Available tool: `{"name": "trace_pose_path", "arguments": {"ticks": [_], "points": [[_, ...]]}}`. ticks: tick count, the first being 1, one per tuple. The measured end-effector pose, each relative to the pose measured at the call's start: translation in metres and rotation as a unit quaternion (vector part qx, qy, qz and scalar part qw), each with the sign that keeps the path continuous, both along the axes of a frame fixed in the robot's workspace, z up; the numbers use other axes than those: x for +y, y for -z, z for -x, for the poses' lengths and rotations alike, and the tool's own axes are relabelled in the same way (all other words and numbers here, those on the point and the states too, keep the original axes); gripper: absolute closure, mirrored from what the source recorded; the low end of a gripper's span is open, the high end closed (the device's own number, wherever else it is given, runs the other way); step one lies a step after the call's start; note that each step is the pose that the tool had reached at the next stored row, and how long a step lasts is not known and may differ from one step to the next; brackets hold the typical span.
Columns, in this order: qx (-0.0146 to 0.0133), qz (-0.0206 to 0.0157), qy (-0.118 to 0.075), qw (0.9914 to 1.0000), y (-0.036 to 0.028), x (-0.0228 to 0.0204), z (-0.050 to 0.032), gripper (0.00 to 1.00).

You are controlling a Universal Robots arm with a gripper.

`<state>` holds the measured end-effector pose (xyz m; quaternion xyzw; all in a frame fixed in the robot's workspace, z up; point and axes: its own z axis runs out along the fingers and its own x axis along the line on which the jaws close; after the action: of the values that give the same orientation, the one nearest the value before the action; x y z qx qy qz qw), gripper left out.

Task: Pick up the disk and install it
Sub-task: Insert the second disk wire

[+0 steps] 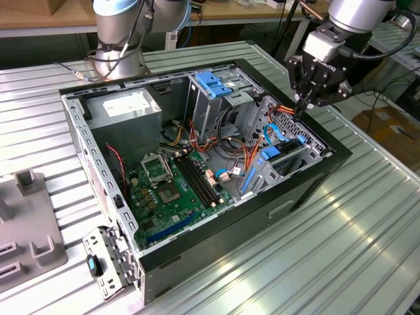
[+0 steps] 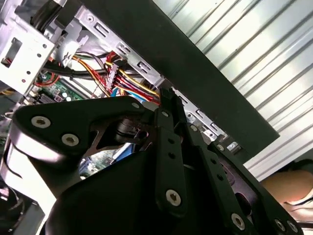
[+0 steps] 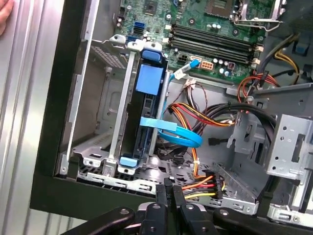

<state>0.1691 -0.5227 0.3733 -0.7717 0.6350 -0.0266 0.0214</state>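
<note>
The disk (image 3: 146, 93), a dark flat drive in a bright blue carrier, stands on edge in the drive bay at the front corner of the open computer case (image 1: 308, 180). A flat blue cable (image 3: 178, 133) crosses its side. In the exterior view the disk (image 1: 270, 156) sits low in the bay toward that view's right. My gripper (image 1: 302, 109) hovers just above the case's far right rim, above and behind the disk. Its black fingers (image 3: 165, 192) are nearly shut, most likely on something thin.
A tall grey cage with a fixed blue bracket (image 1: 214, 83) rises mid-case. The motherboard (image 1: 177, 180) and power supply (image 1: 125, 108) lie beside it. Orange and yellow wire bundles (image 3: 205, 182) run under the gripper. A grey fixture (image 1: 26, 223) sits at the exterior view's left. A hand (image 2: 288, 188) is near.
</note>
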Motion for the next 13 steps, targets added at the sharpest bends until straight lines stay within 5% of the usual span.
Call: {"name": "trace_pose_path", "arguments": {"ticks": [4, 13], "points": [[0.0000, 0.0000, 0.041, 0.99914, 0.0000, 0.0000, 0.0000, 0.84], [0.0000, 0.0000, 0.042, 0.99913, 0.0000, 0.0000, 0.0000, 0.84]]}}
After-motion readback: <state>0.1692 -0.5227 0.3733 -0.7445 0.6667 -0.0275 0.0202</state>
